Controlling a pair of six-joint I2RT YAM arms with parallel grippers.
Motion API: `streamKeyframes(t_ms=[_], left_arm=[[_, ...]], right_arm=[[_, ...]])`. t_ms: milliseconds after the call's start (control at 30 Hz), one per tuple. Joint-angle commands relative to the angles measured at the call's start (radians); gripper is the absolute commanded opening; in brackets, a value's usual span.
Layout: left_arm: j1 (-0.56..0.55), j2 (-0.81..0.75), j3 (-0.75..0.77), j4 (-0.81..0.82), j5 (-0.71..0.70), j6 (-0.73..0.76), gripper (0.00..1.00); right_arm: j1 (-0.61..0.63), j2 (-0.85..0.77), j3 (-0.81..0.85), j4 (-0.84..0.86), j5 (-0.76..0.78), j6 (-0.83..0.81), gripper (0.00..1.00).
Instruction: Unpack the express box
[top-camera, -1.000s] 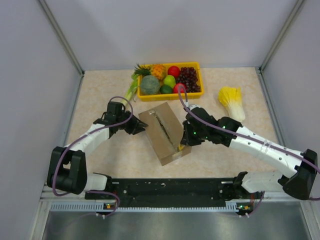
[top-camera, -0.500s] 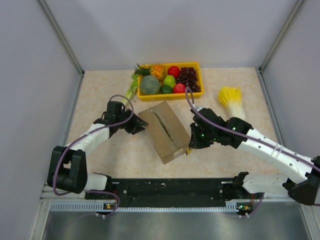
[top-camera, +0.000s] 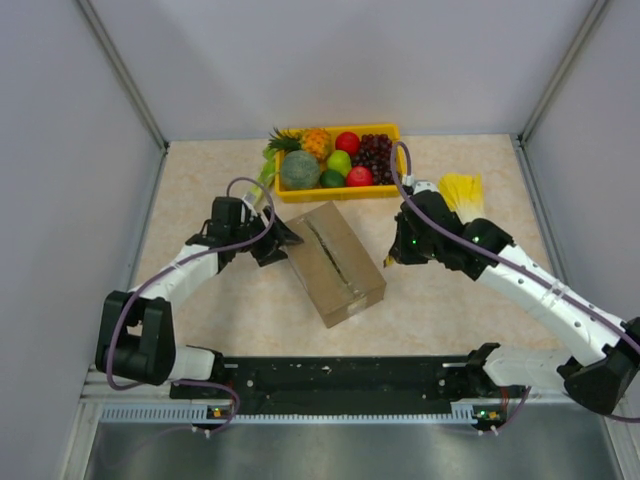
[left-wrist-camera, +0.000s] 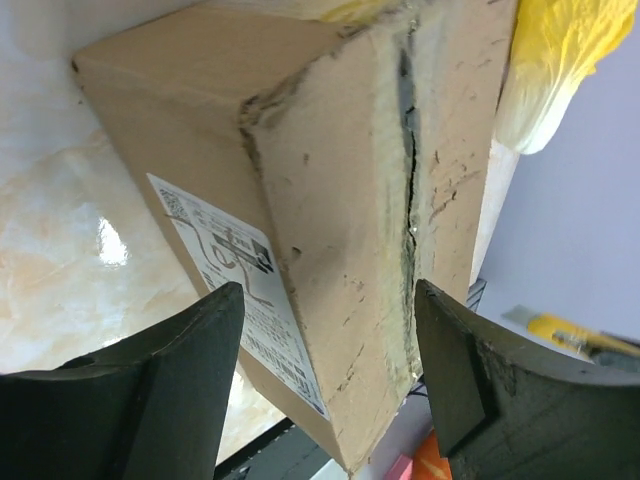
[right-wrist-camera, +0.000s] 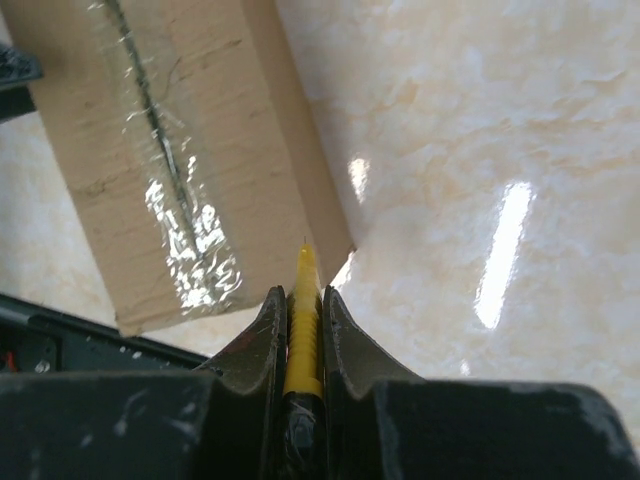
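Note:
The express box (top-camera: 335, 262) lies aslant in mid-table, a brown carton with a taped, slit seam along its top. In the left wrist view the express box (left-wrist-camera: 330, 200) shows a white label on its side. My left gripper (top-camera: 283, 240) is at its far-left end, open, and the fingers (left-wrist-camera: 180, 380) stand either side of that end without pressing it. My right gripper (top-camera: 390, 260) hovers just right of the box, shut on a yellow cutter (right-wrist-camera: 303, 330) whose tip points at the express box's (right-wrist-camera: 170, 150) corner.
A yellow tray (top-camera: 385, 128) of fruit stands behind the box. A yellow-white cabbage (top-camera: 462, 190) lies at the right, behind my right arm. A green stalk (top-camera: 262, 180) lies left of the tray. Walls close both sides, and a black rail (top-camera: 340, 375) runs along the front.
My left gripper has opened off the box's end. My right gripper, still holding the cutter, has drawn back from the box's near end, up and to the right.

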Motion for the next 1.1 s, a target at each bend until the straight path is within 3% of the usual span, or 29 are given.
streamKeyframes(t_ms=[0,100,233,400,600,767,933,1067], left_arm=[[0.006,-0.071,0.059,-0.027,-0.027,0.165,0.73],[0.009,-0.108,0.103,-0.078,-0.167,0.269,0.73],[0.015,-0.106,0.169,-0.043,-0.23,0.331,0.73],[0.015,-0.007,0.226,0.04,-0.137,0.45,0.77],[0.015,0.151,0.313,0.016,-0.045,0.523,0.83],[0.013,0.24,0.301,0.119,0.108,0.431,0.84],[0.013,0.259,0.237,0.21,0.105,0.345,0.83],[0.015,0.244,0.206,0.175,0.067,0.343,0.77]], right_arm=[[-0.029,0.038,0.042,0.047,0.096,-0.057,0.0],[-0.029,0.029,0.027,0.045,0.059,-0.059,0.0],[-0.03,-0.008,-0.009,0.024,0.019,-0.047,0.0],[-0.032,-0.01,-0.053,-0.112,0.016,-0.025,0.0],[-0.03,-0.045,-0.162,-0.097,-0.117,0.01,0.0],[-0.032,-0.019,-0.176,-0.036,-0.188,0.001,0.0],[-0.03,0.064,-0.174,0.056,-0.239,-0.019,0.0],[-0.033,0.128,-0.15,0.108,-0.23,-0.031,0.0]])
